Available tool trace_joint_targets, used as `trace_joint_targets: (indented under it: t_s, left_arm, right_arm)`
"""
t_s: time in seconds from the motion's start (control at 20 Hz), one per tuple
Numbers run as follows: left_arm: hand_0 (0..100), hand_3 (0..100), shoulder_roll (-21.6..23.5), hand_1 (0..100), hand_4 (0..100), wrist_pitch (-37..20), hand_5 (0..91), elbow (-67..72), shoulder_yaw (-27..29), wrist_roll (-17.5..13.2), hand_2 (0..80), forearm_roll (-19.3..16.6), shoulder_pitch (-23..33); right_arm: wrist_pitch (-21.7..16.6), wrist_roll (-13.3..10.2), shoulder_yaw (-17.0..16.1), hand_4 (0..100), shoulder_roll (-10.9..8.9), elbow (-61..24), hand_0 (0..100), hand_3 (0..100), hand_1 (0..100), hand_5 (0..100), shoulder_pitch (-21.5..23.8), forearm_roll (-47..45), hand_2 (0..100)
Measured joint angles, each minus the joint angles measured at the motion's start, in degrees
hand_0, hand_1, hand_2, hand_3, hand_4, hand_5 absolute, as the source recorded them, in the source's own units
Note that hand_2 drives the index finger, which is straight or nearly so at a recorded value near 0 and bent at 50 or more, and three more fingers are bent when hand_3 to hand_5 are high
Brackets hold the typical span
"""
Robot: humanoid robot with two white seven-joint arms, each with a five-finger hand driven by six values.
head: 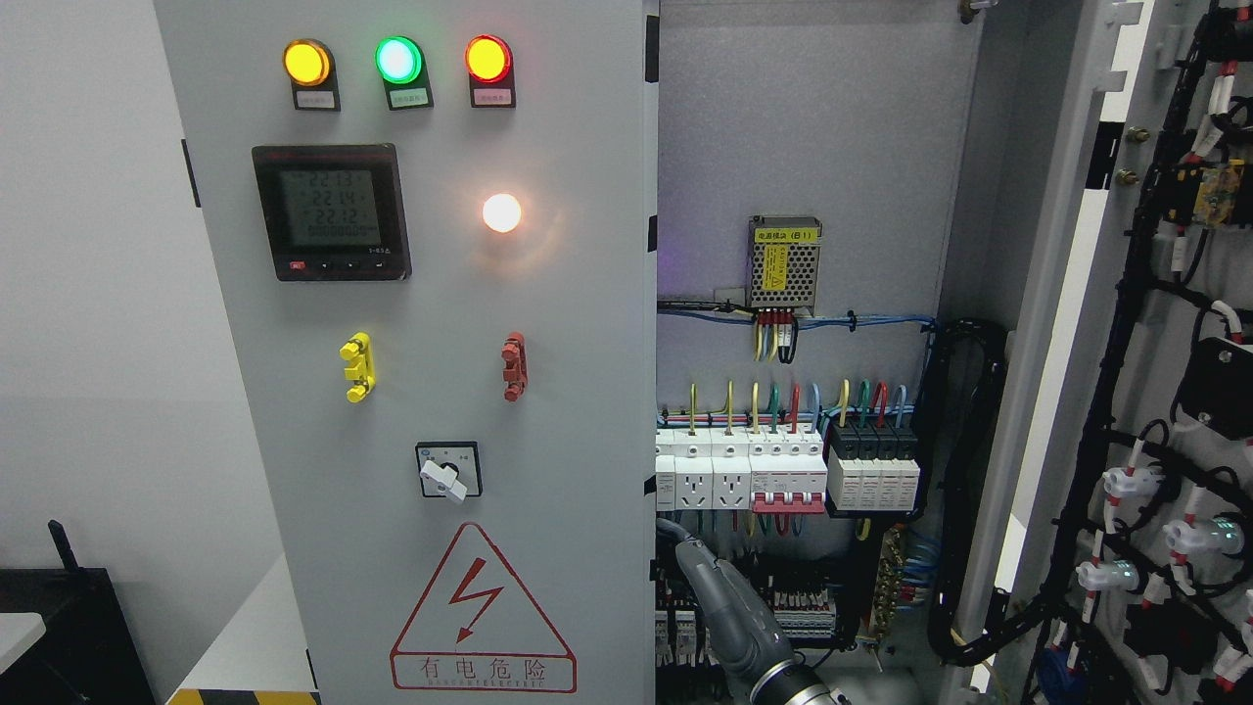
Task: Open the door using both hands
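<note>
Beside left door edge, right hand fingers extended, empty.

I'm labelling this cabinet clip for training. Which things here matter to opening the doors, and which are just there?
Job:
left door, shut
right door, swung open
robot hand, reaching up at the left door's edge; side unclear

Just there:
indicator lights
meter
rotary switch
breakers
power supply
wiring

The left door is grey and shut – lamps, meter, warning triangle on it. The right door stands wide open.
</note>
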Motion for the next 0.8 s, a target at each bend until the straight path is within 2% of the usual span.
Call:
trace_joint_targets:
  t_s: [0.35, 0.8]
  left_arm:
    - [0, 0, 0.0, 0, 0, 0.0, 0.0, 0.0, 0.0, 0.0, 0.0, 0.0, 0.0]
    - [0, 0, 0.0, 0, 0, 0.0, 0.0, 0.0, 0.0, 0.0, 0.0, 0.0, 0.0]
  right_arm:
    - [0.0, 0.5, 0.1, 0, -0.08, 0.7, 38, 0, 0, 0, -1.0, -0.2, 0]
    - [0.0, 2.2, 0.2, 0, -0.17, 1.5, 38, 0, 0, 0, -1.9, -0.5, 0]
